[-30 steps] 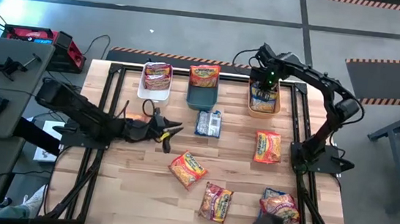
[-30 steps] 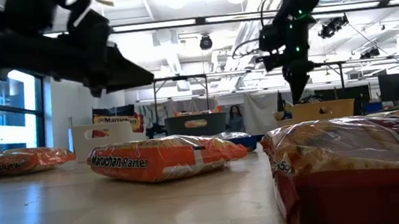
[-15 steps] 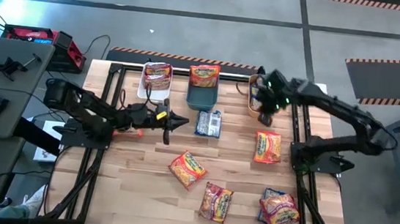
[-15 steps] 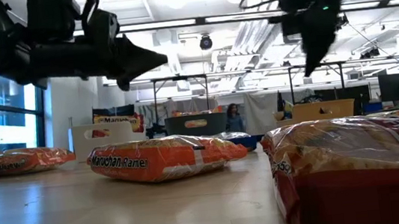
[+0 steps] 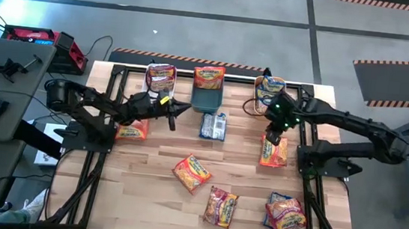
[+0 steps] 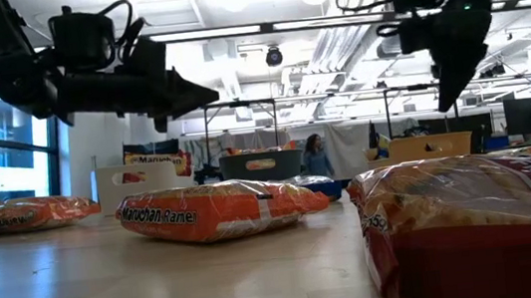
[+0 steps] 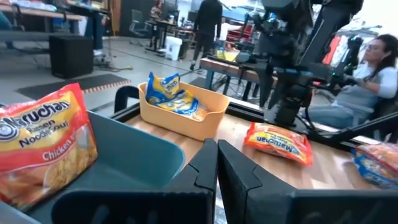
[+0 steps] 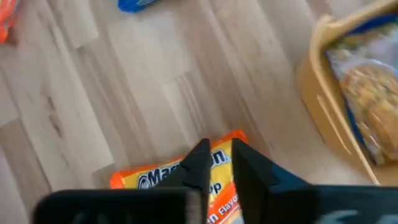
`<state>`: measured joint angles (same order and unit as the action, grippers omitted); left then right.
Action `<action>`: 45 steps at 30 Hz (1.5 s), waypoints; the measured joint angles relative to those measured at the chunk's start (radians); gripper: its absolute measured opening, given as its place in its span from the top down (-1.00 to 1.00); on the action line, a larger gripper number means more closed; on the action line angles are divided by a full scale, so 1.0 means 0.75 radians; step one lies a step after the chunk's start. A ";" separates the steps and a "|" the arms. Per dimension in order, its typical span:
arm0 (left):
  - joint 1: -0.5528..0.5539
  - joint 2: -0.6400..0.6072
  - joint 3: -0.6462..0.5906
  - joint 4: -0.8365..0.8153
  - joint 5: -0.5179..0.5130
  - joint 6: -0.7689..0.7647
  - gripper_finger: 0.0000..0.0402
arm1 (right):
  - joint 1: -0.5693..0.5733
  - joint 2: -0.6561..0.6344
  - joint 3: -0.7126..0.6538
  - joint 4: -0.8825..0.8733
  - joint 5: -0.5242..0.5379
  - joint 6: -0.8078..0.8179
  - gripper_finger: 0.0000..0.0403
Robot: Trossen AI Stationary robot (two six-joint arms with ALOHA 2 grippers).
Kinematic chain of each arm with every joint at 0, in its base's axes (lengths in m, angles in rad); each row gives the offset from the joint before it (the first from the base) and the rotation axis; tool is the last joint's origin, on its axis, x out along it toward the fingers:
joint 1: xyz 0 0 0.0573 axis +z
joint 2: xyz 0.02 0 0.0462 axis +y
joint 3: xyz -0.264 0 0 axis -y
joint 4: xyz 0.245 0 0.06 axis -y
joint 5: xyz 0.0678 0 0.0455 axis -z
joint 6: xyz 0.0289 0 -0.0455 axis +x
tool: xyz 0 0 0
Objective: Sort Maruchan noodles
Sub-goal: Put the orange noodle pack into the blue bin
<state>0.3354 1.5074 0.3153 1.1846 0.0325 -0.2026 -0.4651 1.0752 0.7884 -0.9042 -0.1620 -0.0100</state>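
My left gripper is shut and hovers beside the teal bin, touching nothing. An orange packet leans on that bin's far wall. My right gripper, open by a narrow gap, hangs well above the far end of an orange packet lying flat on the table. A blue-and-yellow packet lies in the tan bin. A pink-red packet sits in the white bin.
Loose packets lie on the table: a blue one near the teal bin, an orange one under my left arm, and several more toward the near edge. People sit and stand in the room beyond.
My right gripper has left the tan bin, moving toward the near edge to above the orange packet; a blue-and-yellow packet now shows in that bin. My left gripper has swung toward the far edge, to the teal bin, uncovering the orange packet beneath its arm.
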 joint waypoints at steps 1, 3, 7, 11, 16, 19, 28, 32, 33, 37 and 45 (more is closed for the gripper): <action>0.014 0.000 0.000 0.001 0.025 -0.007 1.00 | -0.005 0.043 0.021 -0.016 -0.012 -0.029 0.63; 0.029 0.000 0.000 0.000 0.060 -0.007 1.00 | -0.021 0.143 0.067 -0.047 -0.028 -0.079 0.47; 0.047 0.000 0.000 0.000 0.069 -0.008 1.00 | -0.076 0.374 0.127 -0.132 -0.052 -0.138 0.20; 0.052 0.000 0.000 -0.007 0.069 -0.001 1.00 | -0.122 0.571 0.175 -0.187 -0.088 -0.232 0.04; 0.051 0.000 0.000 -0.007 0.069 0.028 1.00 | -0.167 0.733 0.217 -0.182 -0.076 -0.294 -0.01; 0.051 0.000 0.000 -0.016 0.069 0.027 1.00 | -0.179 0.791 0.219 -0.205 -0.126 -0.318 -0.01; 0.051 0.000 0.000 -0.018 0.069 -0.018 1.00 | -0.182 0.854 0.212 -0.234 -0.135 -0.323 0.12; 0.051 0.000 0.000 -0.018 0.069 -0.033 1.00 | -0.182 0.849 0.212 -0.246 -0.091 -0.327 0.18; 0.051 0.000 0.000 -0.018 0.069 -0.040 1.00 | -0.182 0.849 0.212 -0.249 -0.080 -0.327 0.19; 0.045 0.000 0.000 -0.018 0.068 -0.043 1.00 | -0.182 0.849 0.229 -0.267 -0.054 -0.345 0.19; 0.039 0.000 0.000 -0.017 0.069 -0.066 1.00 | -0.182 0.745 0.406 -0.418 -0.033 -0.324 0.19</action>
<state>0.3645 1.5074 0.3153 1.1717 0.0839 -0.2520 -0.6014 1.6343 1.0932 -1.2178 -0.1868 -0.2527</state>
